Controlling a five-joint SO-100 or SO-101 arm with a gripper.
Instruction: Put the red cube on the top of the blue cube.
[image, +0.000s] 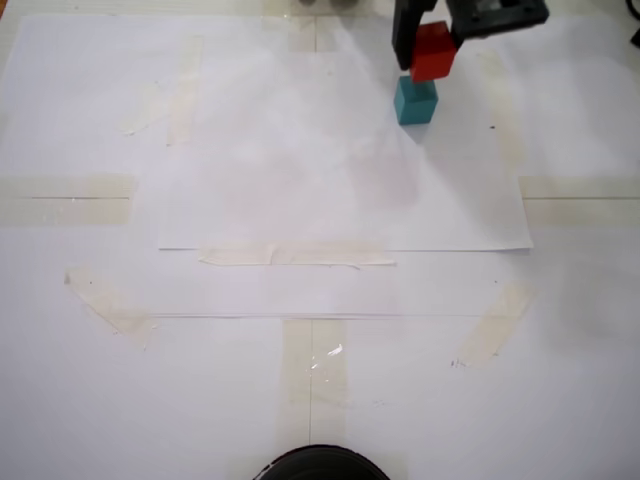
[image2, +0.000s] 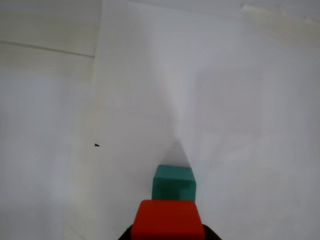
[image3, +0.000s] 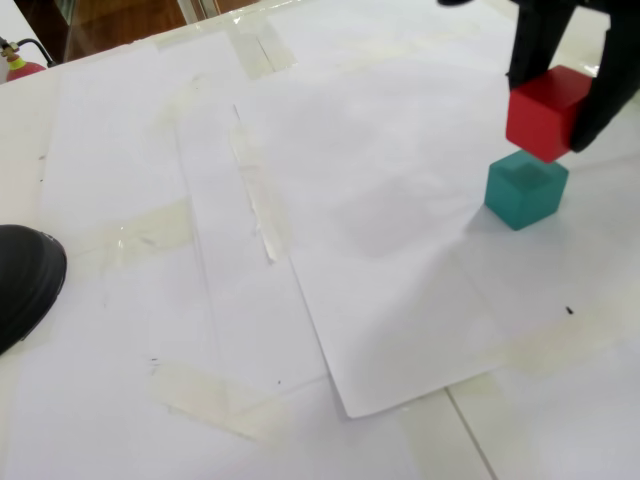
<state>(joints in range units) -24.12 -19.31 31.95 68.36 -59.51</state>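
Observation:
The red cube (image: 433, 51) hangs just above the blue cube (image: 415, 101), clamped between the black fingers of my gripper (image: 432, 45), which is shut on it. In another fixed view the red cube (image3: 546, 112) floats with a small gap over the teal blue cube (image3: 525, 188), offset slightly to the right, held by the gripper (image3: 558, 105). The wrist view has the red cube (image2: 168, 220) at the bottom edge with the blue cube (image2: 173, 182) just beyond it on the white paper.
White paper sheets (image: 300, 170) taped to the table cover the whole work surface. A dark round object (image: 318, 464) sits at the near edge, seen at the left in the other fixed view as the dark object (image3: 25, 280).

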